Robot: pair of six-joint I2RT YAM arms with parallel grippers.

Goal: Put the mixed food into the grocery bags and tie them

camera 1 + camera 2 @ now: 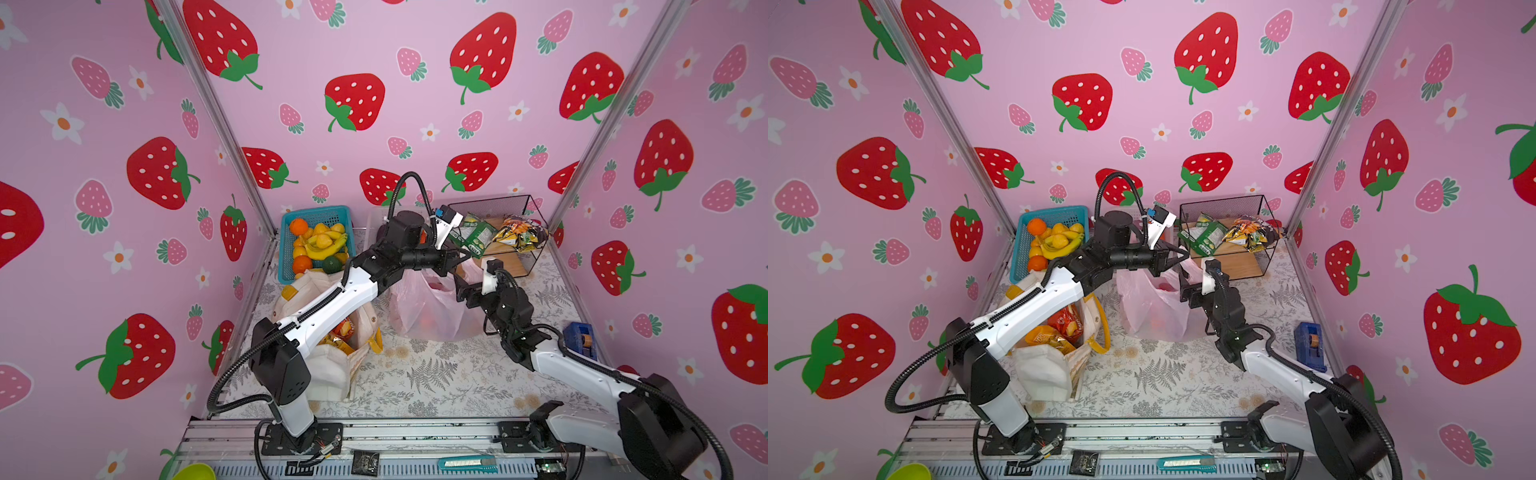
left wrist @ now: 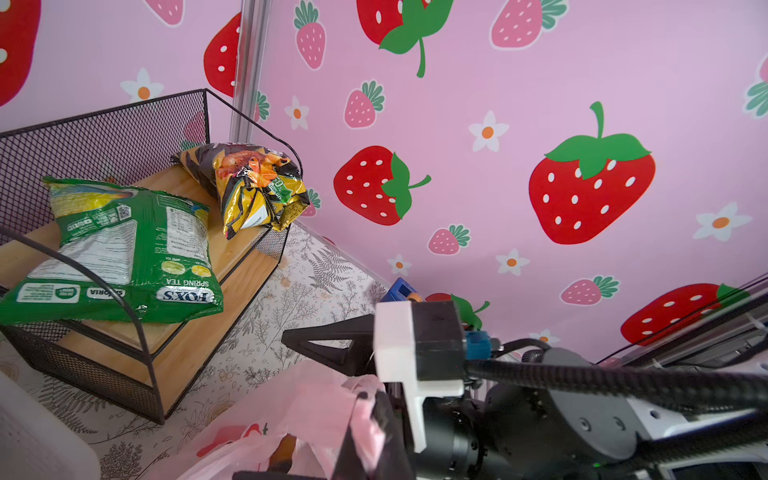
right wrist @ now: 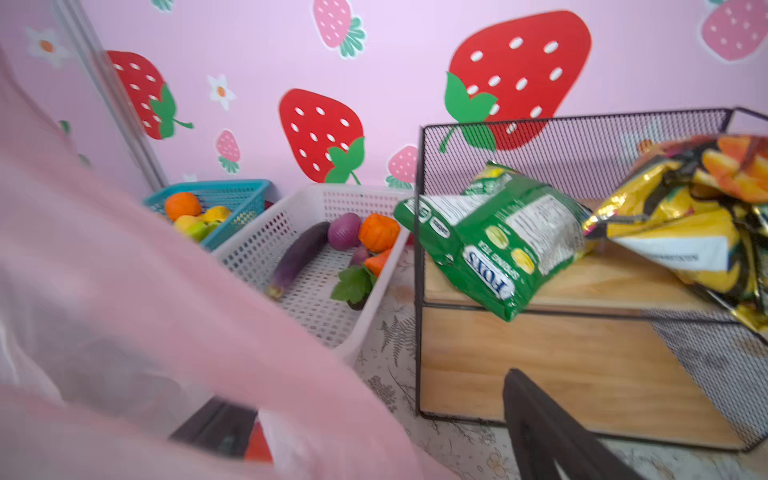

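Prob. tying step: L gripper (image 1: pixel 462 254) pinches thin translucent pink plastic bag (image 1: pixel 428 311) at its 12 o'clock; R gripper (image 1: pixel 460 291), wide open, needs 2nd handle.

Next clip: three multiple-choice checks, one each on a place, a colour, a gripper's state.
1. Where on the wire rack is the green packet? A under the shelf B on the upper wooden shelf C hung over the mesh back
2. What colour is the basket holding the purple eggplant? A white B blue C black
3. The left gripper is: A open B out of view C shut on the pink bag
Answers: B, it lies on the wood; A, perforated white walls surround it; C, pink film is pinched in it.
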